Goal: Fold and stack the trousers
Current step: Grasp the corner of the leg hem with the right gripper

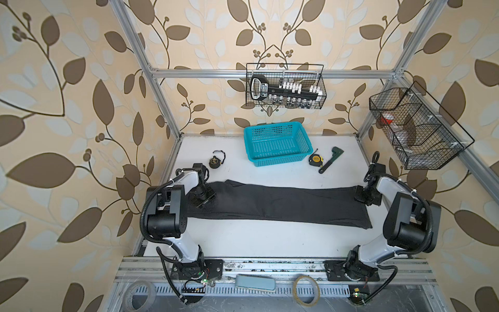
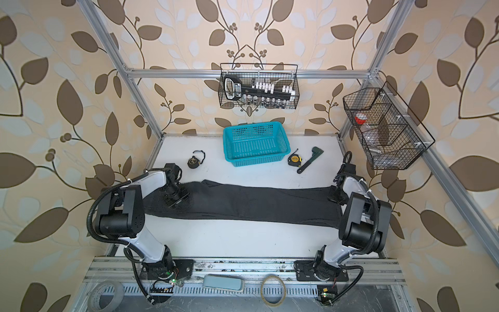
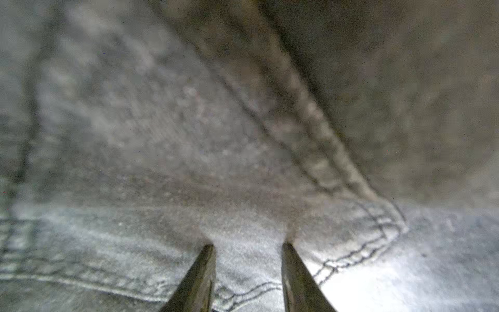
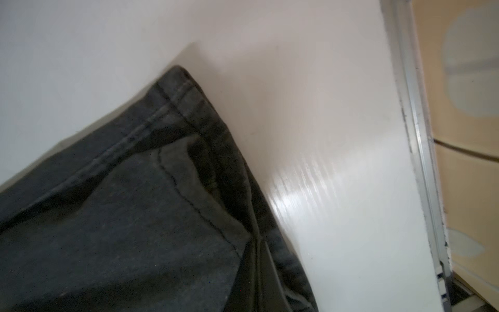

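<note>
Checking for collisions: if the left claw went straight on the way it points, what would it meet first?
The trousers: the left claw, jaws apart, points at denim beside a stitched pocket seam, seemingly very close; contact is hard to judge.

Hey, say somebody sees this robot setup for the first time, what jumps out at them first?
The dark trousers dominate, stretched flat from side to side across the white table. The left gripper stands open on the waist end by a stitched pocket, and the right gripper is shut on the hem end. Behind them, a bright teal basket sits at the back middle of the table.
</note>
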### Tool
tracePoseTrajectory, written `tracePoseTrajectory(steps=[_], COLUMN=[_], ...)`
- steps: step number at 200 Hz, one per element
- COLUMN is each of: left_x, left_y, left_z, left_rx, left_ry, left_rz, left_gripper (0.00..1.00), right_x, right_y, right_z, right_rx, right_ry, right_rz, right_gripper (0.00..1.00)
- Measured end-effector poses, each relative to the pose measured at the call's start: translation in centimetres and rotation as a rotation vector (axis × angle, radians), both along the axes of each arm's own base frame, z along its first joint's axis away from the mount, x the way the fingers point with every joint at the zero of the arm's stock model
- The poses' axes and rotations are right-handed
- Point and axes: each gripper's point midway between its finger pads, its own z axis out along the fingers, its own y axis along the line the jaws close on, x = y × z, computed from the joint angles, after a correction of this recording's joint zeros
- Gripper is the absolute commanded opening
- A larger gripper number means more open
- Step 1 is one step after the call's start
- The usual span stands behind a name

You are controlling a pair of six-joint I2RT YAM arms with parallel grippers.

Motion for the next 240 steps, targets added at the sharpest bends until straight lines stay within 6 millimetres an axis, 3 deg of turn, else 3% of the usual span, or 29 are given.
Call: tracePoseTrajectory(steps=[29,49,100,145,188,204,240], left_x=[0.0,0.1,0.1,0.2,0.5,0.5,0.6], left_y=[0.0,0.0,0.0,0.0,0.0,0.0,0.0], left_z=[0.0,0.0,0.0,0.1,0.2,0.2,0.2], left_rx=[0.000,-0.001,-0.005,-0.006,-0.006,-0.006,-0.006], left_ry=[0.000,0.004,0.025,0.025,0.015,0.012,0.009], left_rz=[0.000,0.000,-0.009,-0.011,-0.014,-0.014,-0.014], left_gripper=[0.42,0.42,0.42,0.42,0.42,0.42,0.42], right_x=[-0.3,-0.5,-0.5,-0.1,2.0,2.2,2.8], right_y=[-0.4,-0.8,-1.0,-0.8,0.6,1.1,2.1], right_z=[-0.9,-0.8,-0.8,-1.3,-1.6,-1.6,-1.7], right_rx=[-0.004,-0.018,0.009,0.106,0.230,0.259,0.321], right_ry=[0.039,0.047,0.040,0.001,-0.055,-0.069,-0.086], right_rz=[0.016,0.026,0.061,0.070,0.111,0.126,0.141], right_gripper=[0.37,0.50,0.54,0.51,0.45,0.38,0.08])
